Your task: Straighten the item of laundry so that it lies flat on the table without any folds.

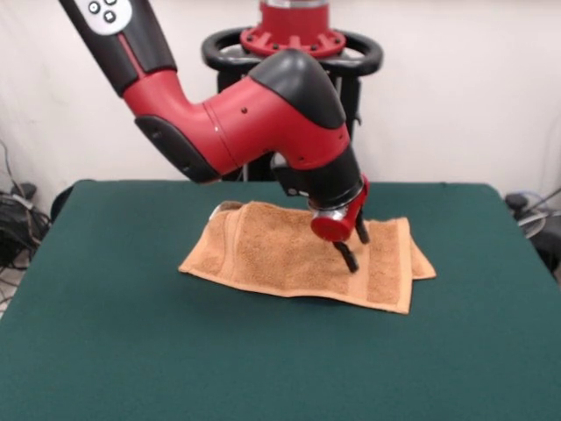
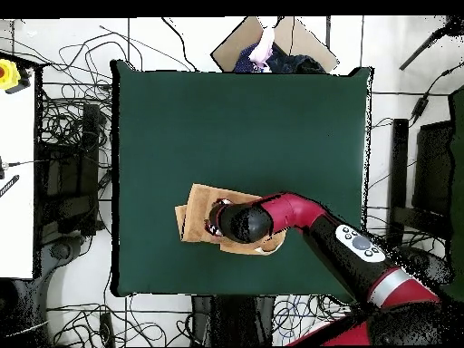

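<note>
The orange-tan towel [image 1: 272, 254] lies on the dark green table [image 1: 131, 351], toward its far side. It is folded over on itself: an under layer pokes out at its right end and the far left corner is rumpled. Woven bands run near its left and right edges. My gripper [image 1: 358, 249] points down over the towel's right part, open, with one fingertip [image 1: 351, 262] down at the cloth. In the overhead view the arm covers most of the towel [image 2: 198, 214], and the gripper itself is hidden under the wrist.
The robot's pedestal [image 1: 294, 39] stands behind the table's far edge. In the overhead view a cardboard box [image 2: 272, 41] sits beyond the far table edge, cables lie on the floor all around, and a white bench [image 2: 18, 172] stands at the left.
</note>
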Robot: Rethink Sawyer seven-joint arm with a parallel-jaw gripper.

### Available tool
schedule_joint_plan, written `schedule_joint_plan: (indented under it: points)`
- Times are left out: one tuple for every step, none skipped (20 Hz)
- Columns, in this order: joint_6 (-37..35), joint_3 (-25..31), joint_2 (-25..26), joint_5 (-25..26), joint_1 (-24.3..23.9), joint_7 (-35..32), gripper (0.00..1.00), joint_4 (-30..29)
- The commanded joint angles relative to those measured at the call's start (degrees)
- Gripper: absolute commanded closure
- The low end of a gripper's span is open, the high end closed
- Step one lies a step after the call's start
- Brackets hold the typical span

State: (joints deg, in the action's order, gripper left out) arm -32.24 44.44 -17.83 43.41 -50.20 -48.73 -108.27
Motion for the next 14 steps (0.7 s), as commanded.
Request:
schedule_joint_plan:
  points:
    - [-1.46, 0.1, 0.15, -4.93, -0.34, -4.61, 0.0, 5.83]
    - [-2.26, -0.59, -0.35, -4.93, 0.16, -4.29, 0.0, 6.18]
    - [-2.62, -0.96, -0.23, -4.99, 0.39, -3.86, 0.0, 6.52]
    - [-3.63, -1.42, 0.23, -4.99, 0.83, -2.82, 0.0, 7.7]
    - [-4.82, -1.57, 1.05, -5.3, 1.16, -1.61, 0.0, 9.24]
    - [-5.5, -1.68, 1.61, -5.49, 1.25, -0.79, 0.0, 10.23]
    - [-6.17, -1.65, 2.06, -5.58, 1.25, 0.15, 0.0, 11.14]
    - [-7.74, -1.6, 2.82, -5.84, 1.29, 2.0, 0.0, 13.0]
    - [-8.62, -1.63, 3.15, -5.99, 1.36, 2.89, 0.0, 13.96]
    - [-10.45, -1.96, 3.27, -6.25, 1.71, 3.88, 0.0, 15.45]
    - [-11.39, -2.28, 3.23, -6.33, 1.98, 4.11, 0.0, 16.17]
    - [-12.8, -2.7, 3.48, -6.3, 2.28, 4.79, 0.0, 17.36]
    - [-14.12, -2.62, 4.26, -6.43, 2.25, 6.01, 0.0, 18.6]
    - [-15.44, -2.54, 5.03, -6.57, 2.22, 7.24, 0.0, 19.84]
